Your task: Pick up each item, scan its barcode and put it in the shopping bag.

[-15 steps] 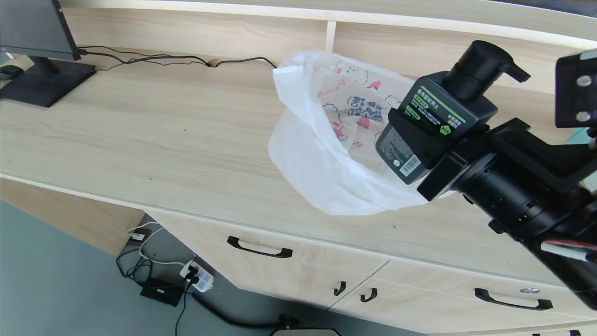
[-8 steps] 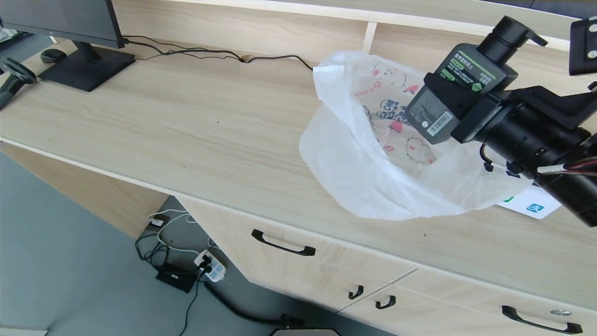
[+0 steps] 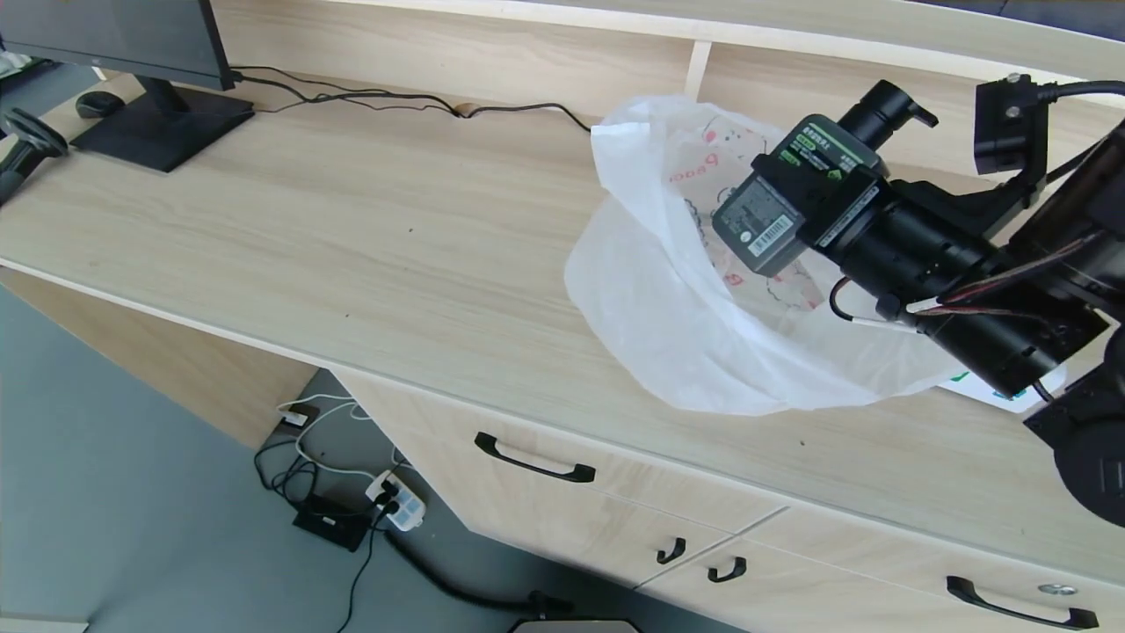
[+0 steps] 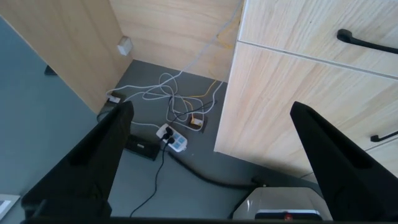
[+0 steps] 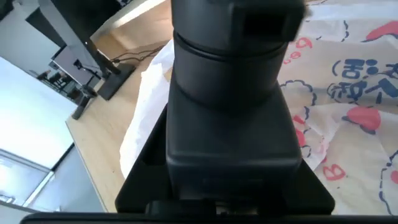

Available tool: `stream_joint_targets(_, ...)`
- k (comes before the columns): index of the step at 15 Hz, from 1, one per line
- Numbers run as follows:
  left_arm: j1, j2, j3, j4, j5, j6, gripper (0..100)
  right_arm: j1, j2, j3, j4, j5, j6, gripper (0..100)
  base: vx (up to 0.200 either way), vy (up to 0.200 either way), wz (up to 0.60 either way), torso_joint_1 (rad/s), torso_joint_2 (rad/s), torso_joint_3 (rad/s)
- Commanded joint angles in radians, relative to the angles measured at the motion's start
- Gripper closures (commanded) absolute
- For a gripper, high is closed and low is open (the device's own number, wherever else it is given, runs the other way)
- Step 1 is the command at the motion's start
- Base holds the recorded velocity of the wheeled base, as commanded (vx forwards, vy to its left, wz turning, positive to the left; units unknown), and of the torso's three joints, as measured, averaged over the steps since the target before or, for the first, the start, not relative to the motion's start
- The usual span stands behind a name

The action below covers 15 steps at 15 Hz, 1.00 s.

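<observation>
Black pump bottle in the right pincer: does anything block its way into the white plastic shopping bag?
Nothing visible does. The black pump bottle, clamped in the right pincer, hangs over the open mouth of the white plastic shopping bag; the bag's own print shows inside, below it.

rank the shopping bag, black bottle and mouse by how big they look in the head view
1. shopping bag
2. black bottle, raised nearer the camera, so it may look bigger than it is
3. mouse, farther off

Before me, the wooden counter (image 3: 352, 246) carries a black monitor (image 3: 114, 35) at its far left, a mouse (image 3: 98, 104) beside the stand, and cables (image 3: 369, 98) along the back. A power strip (image 3: 395, 510) lies on the floor below the drawers (image 3: 562, 492).
</observation>
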Motion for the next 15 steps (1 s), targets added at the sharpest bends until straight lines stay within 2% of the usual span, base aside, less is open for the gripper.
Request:
stream_joint_targets(1,0.000,0.000,0.000,0.000,0.000,0.000,0,0.026,0.040,0.005,0.020,-0.009,0.130,100,0.000,0.000,0.00,0.000,0.00,0.000)
stream_joint_targets(3,0.000,0.000,0.000,0.000,0.000,0.000,0,0.014,0.067,0.019,0.023,-0.032,0.205,100,0.000,0.000,0.00,0.000,0.00,0.000)
stream_joint_targets(5,0.000,0.000,0.000,0.000,0.000,0.001,0,0.011,0.096,0.025,0.038,-0.065,0.210,100,0.000,0.000,0.00,0.000,0.00,0.000)
stream_joint_targets(13,0.000,0.000,0.000,0.001,0.000,0.001,0,-0.025,0.171,-0.036,0.105,-0.079,0.187,100,0.000,0.000,0.00,0.000,0.00,0.000)
stream_joint_targets(14,0.000,0.000,0.000,0.001,0.000,0.001,0,-0.025,0.171,-0.036,0.105,-0.078,0.185,0,0.000,0.000,0.00,0.000,0.00,0.000)
stream_joint_targets(15,0.000,0.000,0.000,0.001,0.000,0.001,0,-0.025,0.171,-0.033,0.105,-0.079,0.182,0,0.000,0.000,0.00,0.000,0.00,0.000)
